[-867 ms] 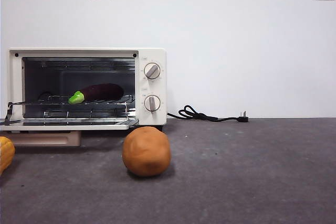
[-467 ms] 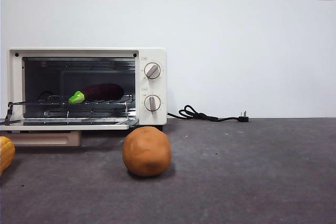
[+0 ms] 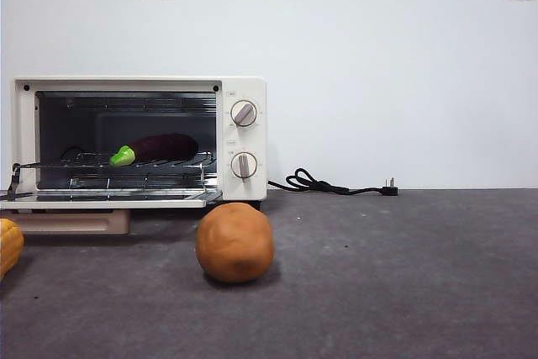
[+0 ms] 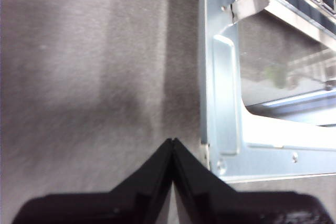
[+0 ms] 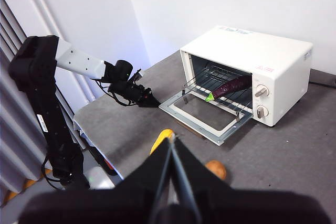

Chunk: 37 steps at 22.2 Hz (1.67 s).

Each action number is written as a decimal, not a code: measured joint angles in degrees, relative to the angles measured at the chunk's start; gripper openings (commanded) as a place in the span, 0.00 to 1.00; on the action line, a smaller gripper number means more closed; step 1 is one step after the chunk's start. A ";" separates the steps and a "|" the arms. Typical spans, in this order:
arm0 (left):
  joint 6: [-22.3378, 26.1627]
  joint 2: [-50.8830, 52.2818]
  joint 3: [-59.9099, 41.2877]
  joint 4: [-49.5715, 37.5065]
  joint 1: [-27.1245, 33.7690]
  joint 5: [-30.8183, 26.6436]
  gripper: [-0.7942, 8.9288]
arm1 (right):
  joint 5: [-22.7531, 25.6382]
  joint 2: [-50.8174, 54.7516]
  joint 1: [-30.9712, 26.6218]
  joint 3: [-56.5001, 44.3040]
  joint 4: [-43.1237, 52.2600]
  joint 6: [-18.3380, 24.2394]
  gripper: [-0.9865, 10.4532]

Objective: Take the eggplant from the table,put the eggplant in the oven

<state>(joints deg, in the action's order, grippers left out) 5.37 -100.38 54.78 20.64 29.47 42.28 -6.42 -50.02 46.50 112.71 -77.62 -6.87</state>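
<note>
On the oven's (image 3: 139,142) wire rack lies the eggplant (image 3: 157,148), well apart from the left gripper (image 4: 172,142), whose jaws are closed together empty beside the open door; the right gripper (image 5: 172,141), jaws also together, hangs far off at the eggplant's 5 o'clock.

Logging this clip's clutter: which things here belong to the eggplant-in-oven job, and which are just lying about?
Job: eggplant, lying on the rack inside the open oven; table.
Lying about: orange-brown ball before the oven; yellow ridged item at the table's edge; black power cord, unplugged.

Eggplant (image 3: 160,148) on open oven (image 3: 244,90) rack
</note>
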 measured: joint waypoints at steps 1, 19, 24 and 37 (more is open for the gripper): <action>0.00 -0.61 0.00 -0.59 0.00 1.07 0.08 | 0.00 0.00 0.00 0.00 0.00 -0.22 0.08; -6.71 -5.31 1.14 -8.96 0.24 21.20 0.08 | 4.50 0.00 0.00 -0.13 0.00 -1.49 0.08; -8.41 -5.29 3.30 -8.92 0.09 23.67 0.08 | 4.48 0.00 0.00 -0.13 0.00 -1.49 0.08; -11.02 -5.25 11.69 -9.01 -1.68 24.59 0.08 | 4.48 0.00 0.00 -0.13 0.00 -1.51 0.08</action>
<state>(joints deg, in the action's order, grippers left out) -5.65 -105.62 66.48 11.64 27.79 66.87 -1.93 -50.02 46.50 112.57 -77.62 -8.38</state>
